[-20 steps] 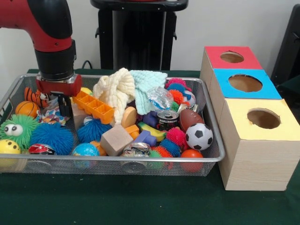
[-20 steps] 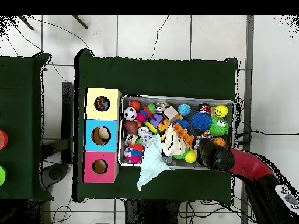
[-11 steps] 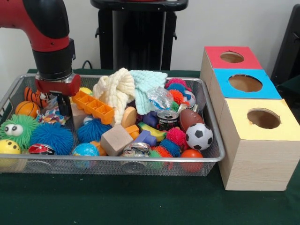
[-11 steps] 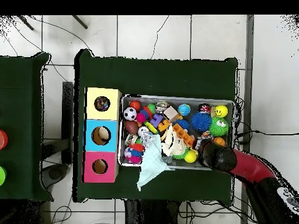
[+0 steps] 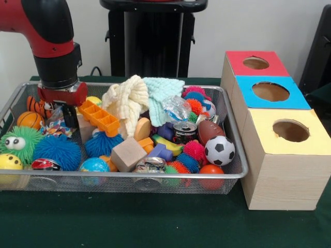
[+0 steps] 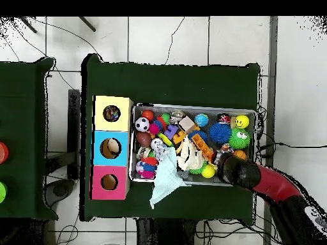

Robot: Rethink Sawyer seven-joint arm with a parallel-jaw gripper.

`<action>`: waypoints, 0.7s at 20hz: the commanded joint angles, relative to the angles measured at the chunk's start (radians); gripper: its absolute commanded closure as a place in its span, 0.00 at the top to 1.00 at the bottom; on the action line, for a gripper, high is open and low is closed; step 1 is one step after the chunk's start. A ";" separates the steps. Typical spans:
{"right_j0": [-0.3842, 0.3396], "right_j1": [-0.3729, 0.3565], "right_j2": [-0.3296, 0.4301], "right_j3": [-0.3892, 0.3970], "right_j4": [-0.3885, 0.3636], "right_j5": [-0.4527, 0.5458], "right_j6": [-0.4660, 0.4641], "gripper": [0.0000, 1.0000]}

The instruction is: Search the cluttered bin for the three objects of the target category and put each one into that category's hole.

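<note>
— What is crowded around the gripper (image 5: pixel 69 114)?
— It is lowered into the wire bin (image 5: pixel 235 173) at the corner where the tiger-striped ball (image 5: pixel 37 105) and the basketball (image 5: pixel 29 120) are kept. An orange tray (image 5: pixel 100 118) is pressed against one side of it, and a crinkled patterned wrapper (image 5: pixel 56 126) is spread beneath it. Whether anything is gripped cannot be told; the tips are hidden among the clutter.

— And what is piled elsewhere?
— A cream knitted cloth (image 5: pixel 127 99) and a mint cloth (image 5: pixel 161 95) are heaped along the bin's far rim; in the overhead view the mint cloth (image 6: pixel 165 183) is draped over the edge. A soccer ball (image 5: pixel 219 150), a football (image 5: pixel 210 130) and a small can (image 5: pixel 184 132) are bunched at the end next to the boxes.

— Where are the holes?
— Red box (image 5: pixel 255 63), blue box (image 5: pixel 271 91) and yellow box (image 5: pixel 290 130) are lined up just beside the bin.

— Any writing?
— None can be read.
</note>
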State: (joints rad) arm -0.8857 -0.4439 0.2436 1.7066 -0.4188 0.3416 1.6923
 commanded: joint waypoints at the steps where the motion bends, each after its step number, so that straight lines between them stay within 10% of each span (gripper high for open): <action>1: -0.005 0.087 0.005 0.108 -0.024 -0.023 0.077 0.00; 2: 0.003 0.085 -0.003 0.102 -0.038 -0.045 0.078 0.00; 3: 0.000 0.085 -0.002 0.104 -0.042 -0.071 0.081 1.00; 14: -0.010 0.076 0.006 0.114 -0.029 -0.091 0.063 1.00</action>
State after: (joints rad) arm -0.8880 -0.4352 0.2381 1.7316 -0.4190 0.2147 1.6923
